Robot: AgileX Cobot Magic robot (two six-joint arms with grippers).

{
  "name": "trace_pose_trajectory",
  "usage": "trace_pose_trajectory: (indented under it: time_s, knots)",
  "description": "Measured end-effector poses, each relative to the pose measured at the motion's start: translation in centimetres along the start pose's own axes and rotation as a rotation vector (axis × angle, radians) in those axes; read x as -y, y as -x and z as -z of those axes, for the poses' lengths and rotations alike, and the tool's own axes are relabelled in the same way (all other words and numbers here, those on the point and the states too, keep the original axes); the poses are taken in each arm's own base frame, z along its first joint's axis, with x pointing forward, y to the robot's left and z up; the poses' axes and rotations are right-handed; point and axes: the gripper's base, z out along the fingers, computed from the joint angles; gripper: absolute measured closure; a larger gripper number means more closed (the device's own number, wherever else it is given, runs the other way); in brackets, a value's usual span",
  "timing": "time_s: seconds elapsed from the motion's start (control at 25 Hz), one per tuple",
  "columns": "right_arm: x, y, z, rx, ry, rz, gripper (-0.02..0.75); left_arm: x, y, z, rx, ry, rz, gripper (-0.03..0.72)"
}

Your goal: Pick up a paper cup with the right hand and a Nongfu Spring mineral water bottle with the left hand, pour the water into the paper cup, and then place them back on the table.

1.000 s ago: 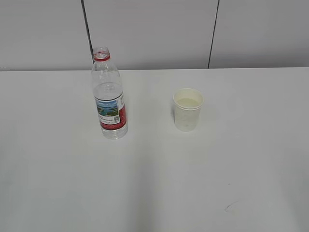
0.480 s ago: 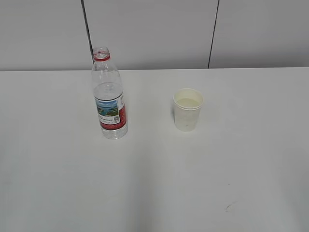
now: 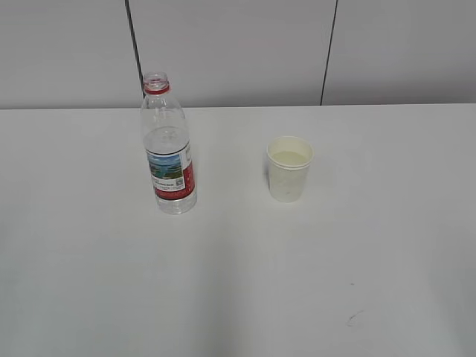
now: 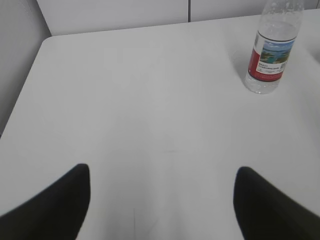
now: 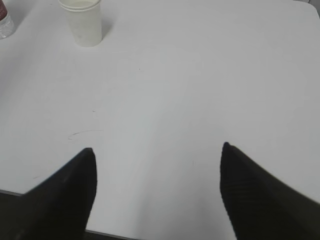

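Observation:
The Nongfu Spring mineral water bottle [image 3: 168, 147] stands upright and uncapped on the white table [image 3: 238, 275], left of centre, with water in it up to its shoulder. To its right the paper cup [image 3: 289, 168] stands upright with liquid inside. Neither arm shows in the exterior view. In the left wrist view my left gripper [image 4: 162, 172] hangs open over bare table, and the bottle [image 4: 270, 52] is far off at the upper right. My right gripper [image 5: 157, 150] is open near the table's front edge; the cup [image 5: 82, 21] is far off at the upper left.
A grey panelled wall [image 3: 238, 52] runs behind the table. A faint dark scuff mark [image 3: 355, 317] lies at the front right. The table's left corner [image 4: 47, 40] shows in the left wrist view, and its front edge [image 5: 110, 233] in the right wrist view.

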Motion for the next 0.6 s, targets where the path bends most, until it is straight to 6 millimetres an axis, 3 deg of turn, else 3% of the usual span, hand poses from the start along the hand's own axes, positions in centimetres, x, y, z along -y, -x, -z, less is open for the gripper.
trace_pose_trajectory:
  time_s: [0.6]
  knots:
    - [0.0,0.0,0.0,0.0,0.0,0.0,0.173,0.0,0.0,0.0,0.0,0.0,0.0,0.159]
